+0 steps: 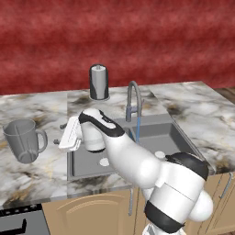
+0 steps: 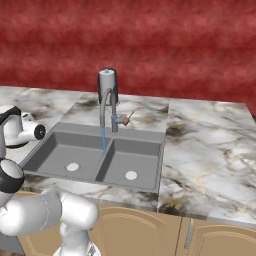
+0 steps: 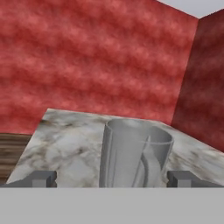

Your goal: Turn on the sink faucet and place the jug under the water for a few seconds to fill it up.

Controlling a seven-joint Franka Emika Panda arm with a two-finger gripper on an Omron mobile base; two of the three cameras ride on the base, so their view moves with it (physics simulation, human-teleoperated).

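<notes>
jug: translucent grey tapered glass jug dead ahead of gripper, between the spread fingertips, handle toward camera, untouched
gripper: jaws wide apart, nothing clamped
surface: marbled counter, red wall behind
faucet: grey gooseneck faucet running, blue stream into dark sink
arm: reaches left over sink's edge

text: none readable | labels/brands/numbers/signs: none | checked: left base, right base, hand views | surfaces all plain, no print anywhere
</notes>
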